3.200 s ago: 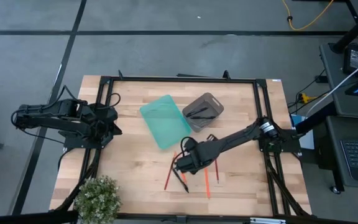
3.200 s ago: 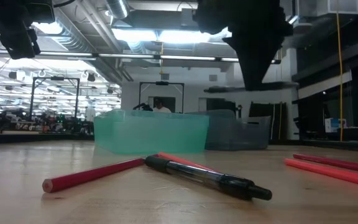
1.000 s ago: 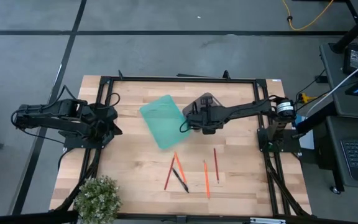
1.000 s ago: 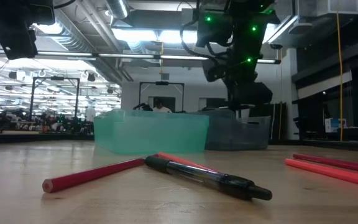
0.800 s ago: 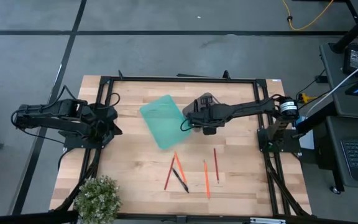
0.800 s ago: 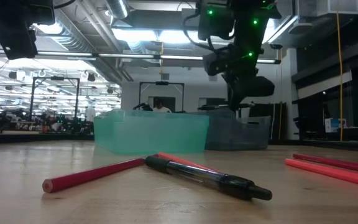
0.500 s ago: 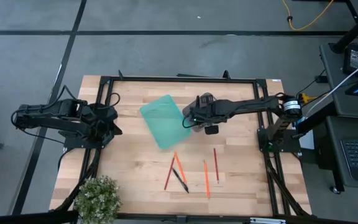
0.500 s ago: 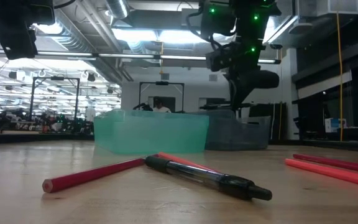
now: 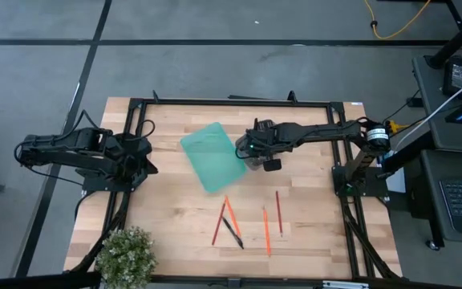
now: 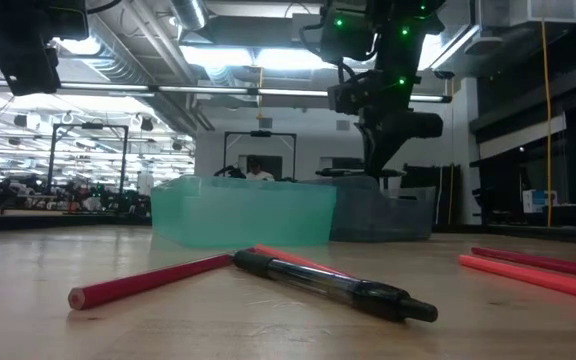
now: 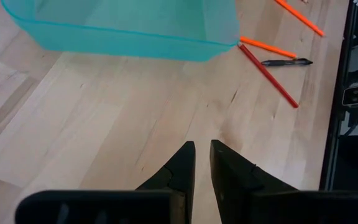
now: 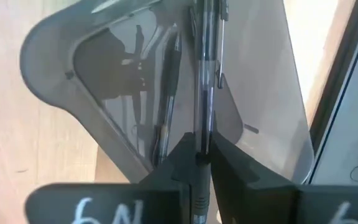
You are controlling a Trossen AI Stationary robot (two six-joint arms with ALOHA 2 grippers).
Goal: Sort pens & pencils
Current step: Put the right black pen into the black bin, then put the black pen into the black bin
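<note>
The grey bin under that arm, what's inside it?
Black pens lie in the grey bin, two at least. The right gripper hangs over it, shut on another pen. How many more lie beneath, the gripper hides.

Only one marking can be read. In the right wrist view, white handwritten characters stand on the dark bar (image 12: pixel 166 202) along the bottom edge of the frame: what looks like "6N" at lower left, and another partly cut-off mark, perhaps a "6", at lower right. A small label (image 11: pixel 356 95) on the dark frame at the right edge of the left wrist view is too small to read. Nothing else bears legible text.
</note>
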